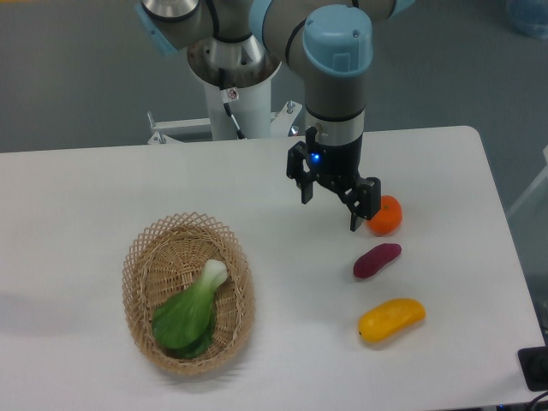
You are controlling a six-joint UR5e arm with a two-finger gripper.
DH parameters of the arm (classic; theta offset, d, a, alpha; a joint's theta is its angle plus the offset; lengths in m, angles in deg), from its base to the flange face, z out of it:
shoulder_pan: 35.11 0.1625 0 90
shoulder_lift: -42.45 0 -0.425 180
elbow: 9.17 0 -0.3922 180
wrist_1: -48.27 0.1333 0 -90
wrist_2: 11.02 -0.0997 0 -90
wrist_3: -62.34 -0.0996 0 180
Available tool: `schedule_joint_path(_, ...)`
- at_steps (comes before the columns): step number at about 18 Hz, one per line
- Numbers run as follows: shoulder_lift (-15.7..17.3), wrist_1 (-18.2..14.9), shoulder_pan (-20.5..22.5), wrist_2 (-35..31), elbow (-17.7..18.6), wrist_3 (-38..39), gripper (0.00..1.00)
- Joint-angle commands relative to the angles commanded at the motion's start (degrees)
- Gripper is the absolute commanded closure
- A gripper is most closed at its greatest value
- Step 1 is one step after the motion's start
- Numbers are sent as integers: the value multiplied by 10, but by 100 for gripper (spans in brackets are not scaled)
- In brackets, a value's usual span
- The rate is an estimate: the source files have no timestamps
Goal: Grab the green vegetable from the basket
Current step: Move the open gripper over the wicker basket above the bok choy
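Green vegetable (189, 311) lies inside the basket (141, 257), untouched. Leafy end toward the near-left, pale stem end pointing far-right, resting against the basket's inner floor. Basket sits on the left part of the white table (103, 197), nearer the front edge.

Gripper (331, 205) is well apart from it, hanging over the table's right-centre w/ fingers pointing down, spread apart, nothing between them. So it's open and empty. Arm's wrist is roughly vertical above it.

Other stuff on the right: orange fruit (387, 215) just beside the gripper's finger on that side in the picture, can't tell if touching; purple vegetable (377, 260) nearer the camera from there; yellow oblong fruit (391, 318) nearest of the three. None are the target.

Progress, as I judge it: basically nothing done yet. No approach to the basket, no grasp, no lift. Left to do: move gripper leftward and nearer across the table to above the basket, line the fingers up across the veg (prob. the narrower stem/neck region), descend inside the rim w/o hitting the wicker, close, lift clear.
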Motion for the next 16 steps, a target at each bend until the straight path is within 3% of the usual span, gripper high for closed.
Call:
schedule_joint_path(6, 1, 0, 0, 1, 7, 2, 0)
schedule_joint_path(13, 2, 2, -34, 2, 18, 86, 0)
schedule_joint_path(16, 0, 43, -55, 4, 30, 129, 0)
